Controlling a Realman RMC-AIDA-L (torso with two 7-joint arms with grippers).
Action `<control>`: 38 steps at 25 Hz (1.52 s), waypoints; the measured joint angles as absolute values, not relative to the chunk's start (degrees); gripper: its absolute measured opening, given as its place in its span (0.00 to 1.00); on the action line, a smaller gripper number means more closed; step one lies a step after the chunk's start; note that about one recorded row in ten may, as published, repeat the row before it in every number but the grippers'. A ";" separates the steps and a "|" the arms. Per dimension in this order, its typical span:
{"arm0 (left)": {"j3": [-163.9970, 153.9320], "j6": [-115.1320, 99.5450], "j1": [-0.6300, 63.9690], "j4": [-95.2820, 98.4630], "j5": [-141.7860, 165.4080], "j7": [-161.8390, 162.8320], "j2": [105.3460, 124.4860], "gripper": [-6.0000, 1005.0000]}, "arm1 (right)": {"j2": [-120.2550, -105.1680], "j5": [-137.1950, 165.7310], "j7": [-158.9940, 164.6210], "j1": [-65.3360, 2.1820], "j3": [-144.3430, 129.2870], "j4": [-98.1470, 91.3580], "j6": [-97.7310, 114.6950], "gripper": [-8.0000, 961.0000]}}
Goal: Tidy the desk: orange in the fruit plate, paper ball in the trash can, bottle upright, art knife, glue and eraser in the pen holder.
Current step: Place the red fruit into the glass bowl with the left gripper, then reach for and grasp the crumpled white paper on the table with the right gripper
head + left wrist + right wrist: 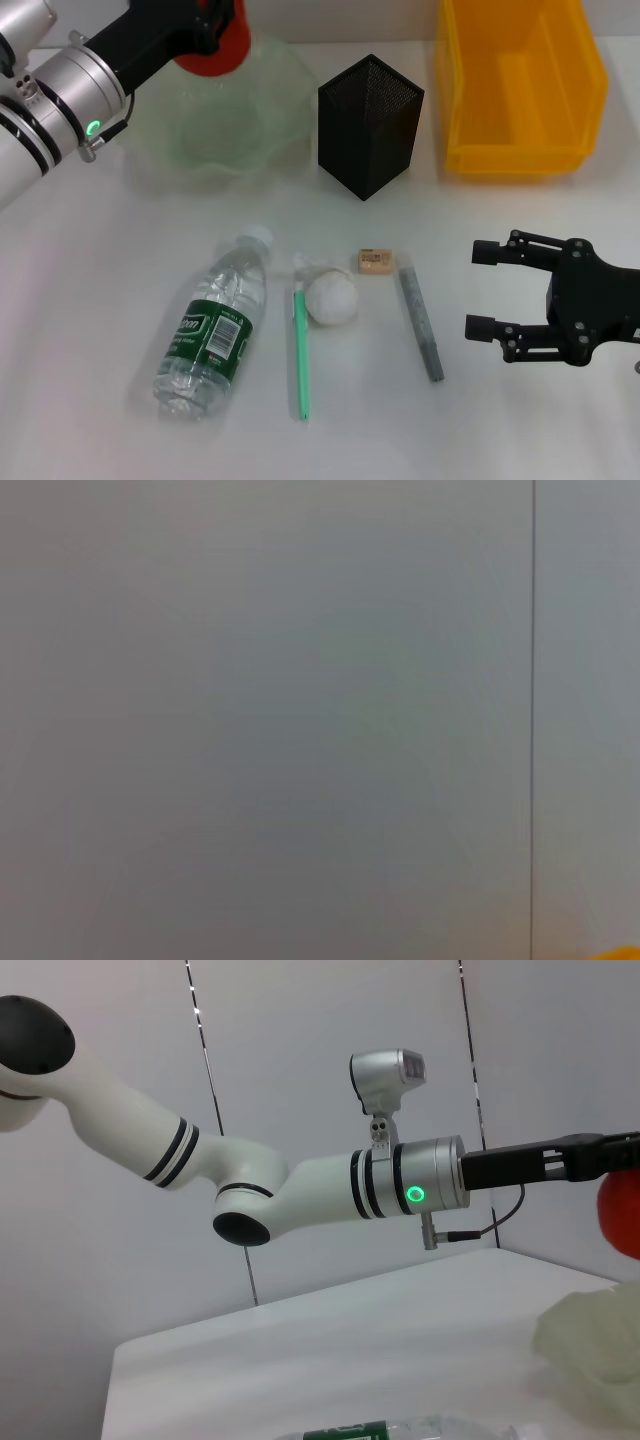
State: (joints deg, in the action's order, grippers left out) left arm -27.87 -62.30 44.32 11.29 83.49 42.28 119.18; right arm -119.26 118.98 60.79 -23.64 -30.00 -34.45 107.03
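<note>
Orange (213,50) sits in the left gripper (212,28) above the plate (230,120), at 11 o'clock from the holder (370,125); whether the fingers clamp it, I cannot tell. Right gripper (482,290) rests wide open, empty, at 3 o'clock of the eraser (375,261). Right wrist view: the orange (621,1215) hangs over the plate (590,1335).

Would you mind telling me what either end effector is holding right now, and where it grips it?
The left end effector grips the red-orange round fruit above the pale-green scalloped dish; the exact contact is hidden. The right end effector holds nothing.
</note>
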 joint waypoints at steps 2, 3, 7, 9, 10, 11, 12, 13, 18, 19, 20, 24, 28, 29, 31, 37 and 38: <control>-28.12 -62.45 44.16 11.25 83.43 42.64 119.17 0.28 | -119.27 118.98 61.73 -23.75 -29.97 -34.45 106.85 0.87; -28.12 -62.45 44.16 11.25 83.43 42.64 119.17 0.30 | -119.27 118.98 61.73 -23.75 -29.97 -34.45 106.85 0.87; -29.32 -63.62 43.80 11.66 83.84 44.62 119.08 0.37 | -119.22 118.84 65.61 -24.21 -29.97 -34.74 106.03 0.87; -29.32 -63.62 43.80 11.66 83.84 44.62 119.08 0.43 | -119.22 117.80 68.09 -24.18 -29.97 -36.05 105.98 0.87; -29.32 -63.62 43.80 11.66 83.84 44.62 119.08 0.46 | -119.23 116.90 69.76 -24.02 -30.03 -37.39 106.26 0.87; -30.19 -66.42 42.84 12.23 83.97 45.14 118.90 0.49 | -119.23 116.90 69.76 -24.02 -30.03 -37.39 106.26 0.87; -30.19 -66.42 42.84 12.23 83.97 45.14 118.90 0.52 | -119.22 115.84 72.05 -23.72 -30.11 -39.33 106.83 0.87; -32.25 -71.51 40.08 14.22 84.34 45.81 118.63 0.55 | -119.29 115.01 74.29 -23.38 -30.31 -41.84 107.48 0.87; -47.26 -83.59 26.33 28.61 84.68 55.29 118.21 0.76 | -119.38 114.96 91.47 -22.87 -34.86 -59.65 108.68 0.87; -50.55 -85.23 22.63 32.37 84.71 56.58 118.20 0.76 | -119.28 117.52 100.97 -23.59 -39.87 -69.29 108.71 0.87; -50.55 -85.23 22.63 32.37 84.71 56.58 118.20 0.77 | -119.28 117.52 100.97 -23.59 -39.87 -69.29 108.71 0.87; -55.19 -87.23 14.49 40.05 84.74 59.36 118.04 0.78 | -119.03 130.05 123.02 -28.91 -54.20 -88.92 109.26 0.87; -55.19 -87.86 10.52 41.01 84.85 59.80 117.34 0.78 | -119.03 133.88 131.96 -34.06 -61.81 -90.83 109.24 0.87; -55.19 -87.86 10.52 41.01 84.85 59.80 117.34 0.78 | -119.06 134.99 134.63 -36.26 -64.31 -89.49 109.15 0.87; -55.28 -89.88 9.68 41.14 86.31 60.09 116.84 0.78 | -119.19 136.43 138.02 -39.54 -67.76 -86.23 108.55 0.87; -55.01 -89.72 10.27 41.28 92.45 60.83 116.77 0.78 | -119.36 137.68 141.94 -45.40 -79.12 -75.93 101.06 0.87; -55.01 -89.72 10.27 41.28 92.45 60.83 116.77 0.78 | -119.36 137.99 142.37 -45.95 -80.65 -74.82 99.64 0.87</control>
State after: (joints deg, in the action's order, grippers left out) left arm -55.01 -89.72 10.27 41.28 92.45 60.83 116.77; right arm -119.36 137.99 142.38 -45.95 -80.65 -74.82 99.64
